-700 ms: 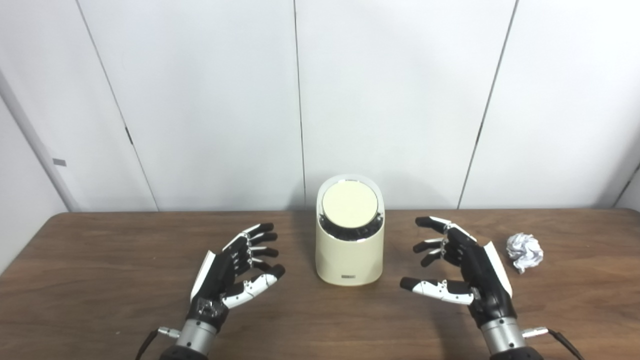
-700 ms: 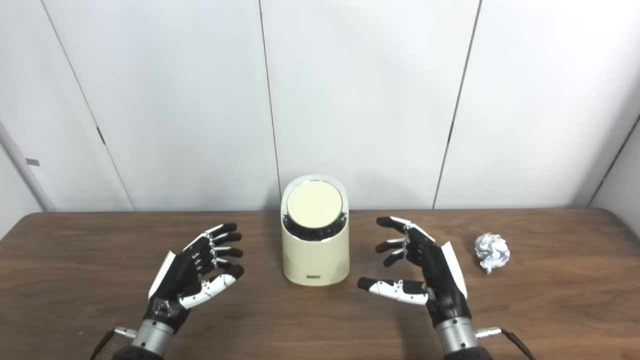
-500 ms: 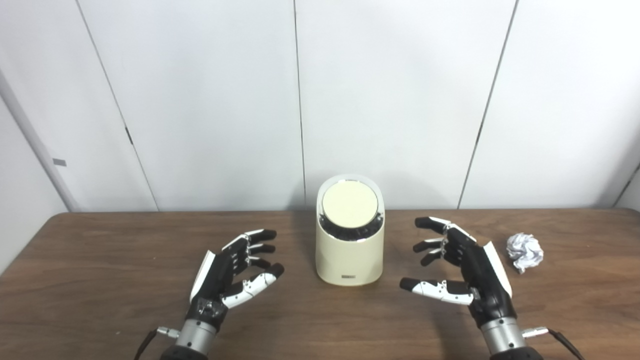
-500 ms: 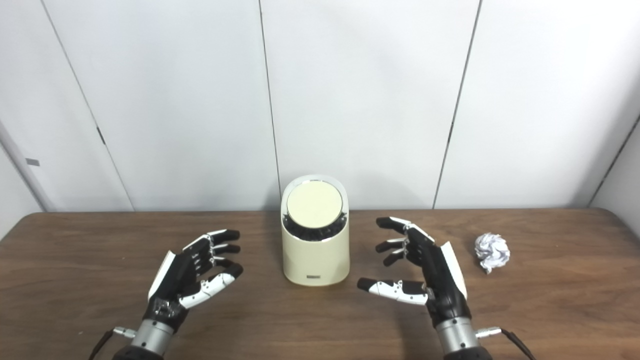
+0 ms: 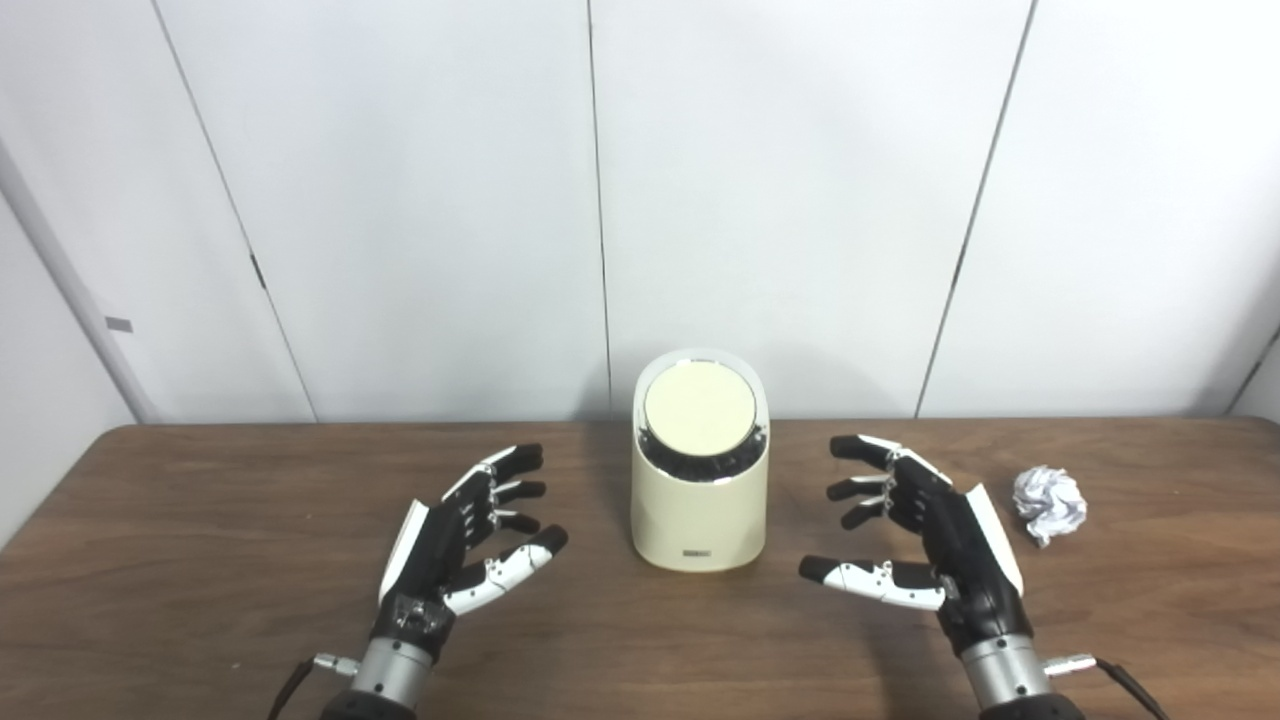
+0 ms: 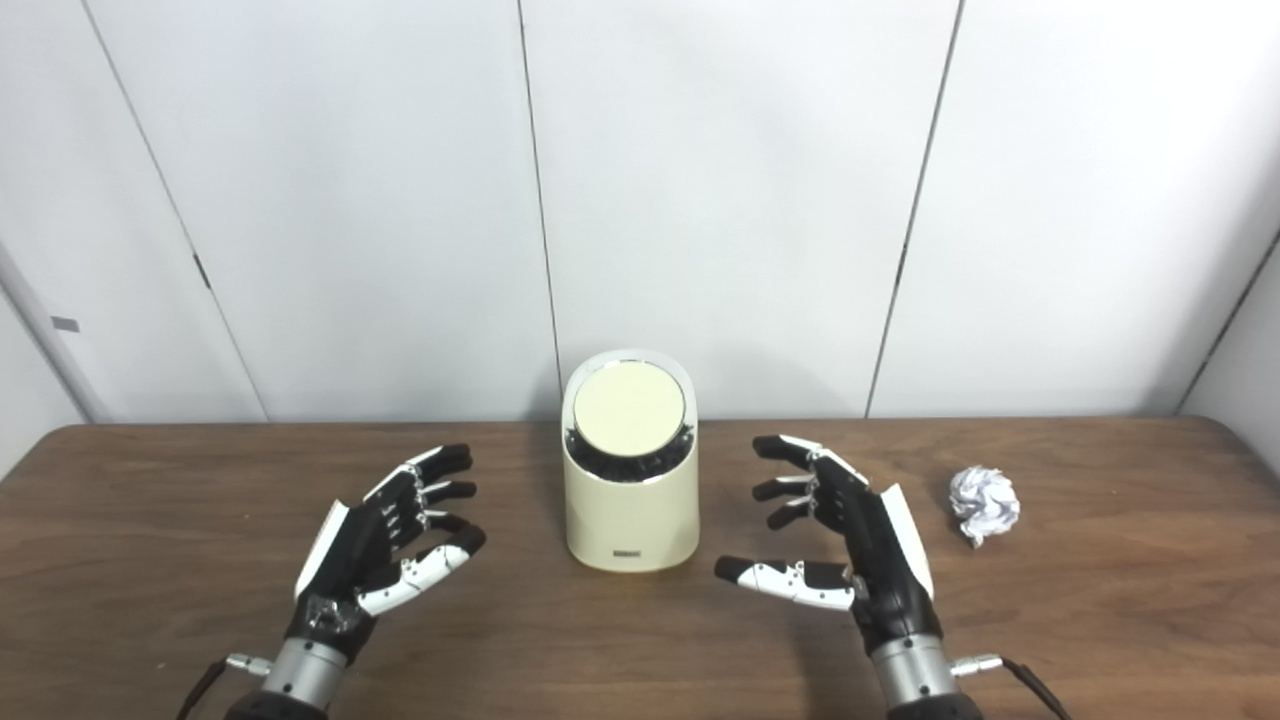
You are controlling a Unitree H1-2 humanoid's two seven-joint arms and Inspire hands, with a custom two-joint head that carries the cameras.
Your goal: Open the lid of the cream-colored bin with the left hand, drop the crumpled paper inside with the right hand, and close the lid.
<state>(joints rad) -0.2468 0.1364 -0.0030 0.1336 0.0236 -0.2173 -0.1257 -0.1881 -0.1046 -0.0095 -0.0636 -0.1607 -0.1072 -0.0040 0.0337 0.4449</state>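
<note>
Either side of lidded bin (image 5: pixel 699 490), left robot hand (image 5: pixel 462 540) and right robot hand (image 5: pixel 935 545), empty, fingers spread

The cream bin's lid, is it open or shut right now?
Shut: the round lid lies flat in the top of the cream bin, and neither hand touches it.

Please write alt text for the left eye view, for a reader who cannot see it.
A cream-colored bin with its round lid closed stands on a wooden table, between the open left hand and open right hand. A crumpled paper lies beyond the right hand.
</note>
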